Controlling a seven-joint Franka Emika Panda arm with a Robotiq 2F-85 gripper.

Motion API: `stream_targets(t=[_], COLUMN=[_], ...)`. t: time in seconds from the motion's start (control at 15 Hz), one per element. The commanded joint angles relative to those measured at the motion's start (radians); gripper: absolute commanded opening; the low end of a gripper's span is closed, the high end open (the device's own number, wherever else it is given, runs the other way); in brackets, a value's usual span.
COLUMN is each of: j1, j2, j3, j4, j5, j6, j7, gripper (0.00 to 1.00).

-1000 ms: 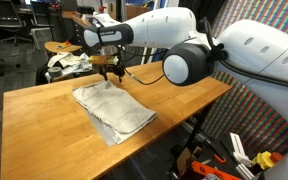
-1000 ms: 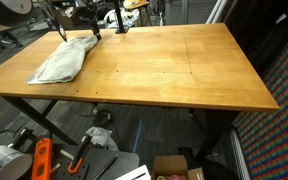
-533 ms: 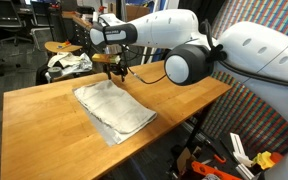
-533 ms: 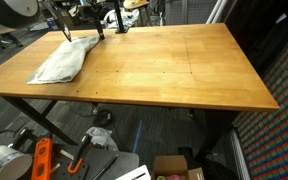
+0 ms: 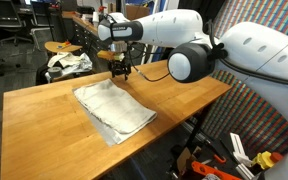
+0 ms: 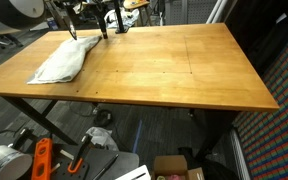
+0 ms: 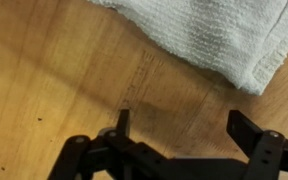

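A bare stretch of the wooden surface (image 5: 39, 125) filled the left of an exterior view. Toward the middle lay the towel (image 5: 114, 110), pale, rumpled and spread flat, one corner reaching almost to the near edge. Above the towel's far corner, close to the surface's far edge, hung the tool (image 5: 121, 72), pointing straight down and low over the wood. To the right, the white arm (image 5: 184, 45) reached in from beyond the surface's right corner. Its thick links ran nearly level above the wood, and the wrist bent downward at the end.

In an exterior view from another side, the towel (image 6: 64, 58) lay near the surface's (image 6: 174, 70) left edge, running up toward the far left corner. The rest of the wood stretched away to the right.

In the wrist view, the tool (image 7: 184, 130) stood wide apart at the bottom of the frame. Its dark fingers (image 7: 122, 125) held nothing, and only bare wood showed between them. The towel (image 7: 204, 35) lay beyond the fingertips, across the top and right of that view. Its folded corner was close to the tool but not touching it, with a strip of the surface (image 7: 54, 70) between the two.
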Motion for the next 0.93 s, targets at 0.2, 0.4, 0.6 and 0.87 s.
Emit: stream_targets(t=[0.2,0.4,0.6,0.87], j1=[-0.066,-0.084,-0.080,-0.059], j2=[-0.099,-0.148,-0.174,-0.199], j3=[0.095,0.128,0.151,0.168], j4=[0.002,-0.026,-0.054,-0.092], j5=[0.044,0.034,0.022,0.006], j6=[-0.038,-0.092,-0.122,-0.117], j7=[-0.306,-0.462,-0.599,-0.781], gripper=[1.00,1.00,1.00,1.00])
